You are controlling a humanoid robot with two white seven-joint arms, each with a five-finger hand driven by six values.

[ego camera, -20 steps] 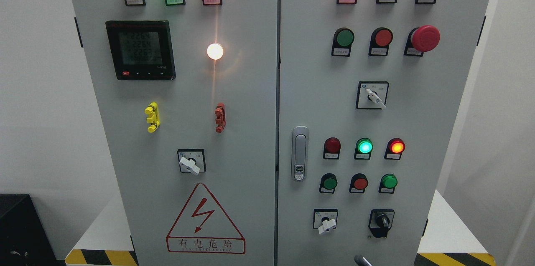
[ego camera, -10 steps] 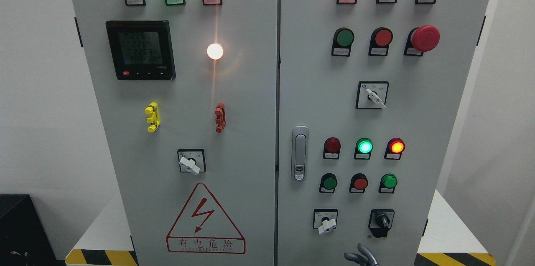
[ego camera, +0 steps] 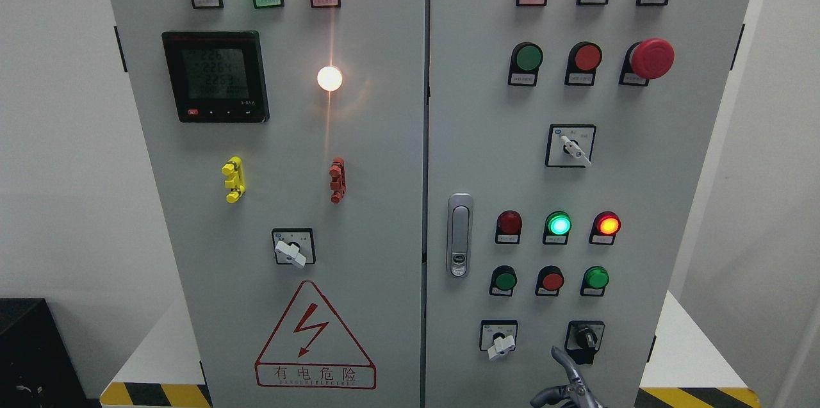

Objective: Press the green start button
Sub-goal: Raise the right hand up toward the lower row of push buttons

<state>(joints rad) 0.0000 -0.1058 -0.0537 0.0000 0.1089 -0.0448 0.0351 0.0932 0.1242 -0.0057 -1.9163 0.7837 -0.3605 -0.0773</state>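
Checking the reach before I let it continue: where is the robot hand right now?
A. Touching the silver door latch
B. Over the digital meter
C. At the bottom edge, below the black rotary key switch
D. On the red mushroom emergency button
C: the grey robot hand shows at the bottom edge of the right door, one finger raised toward the black rotary key switch.

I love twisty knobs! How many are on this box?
4 knobs: one on the left door, one midway up the right door, a white and a black one near its bottom.
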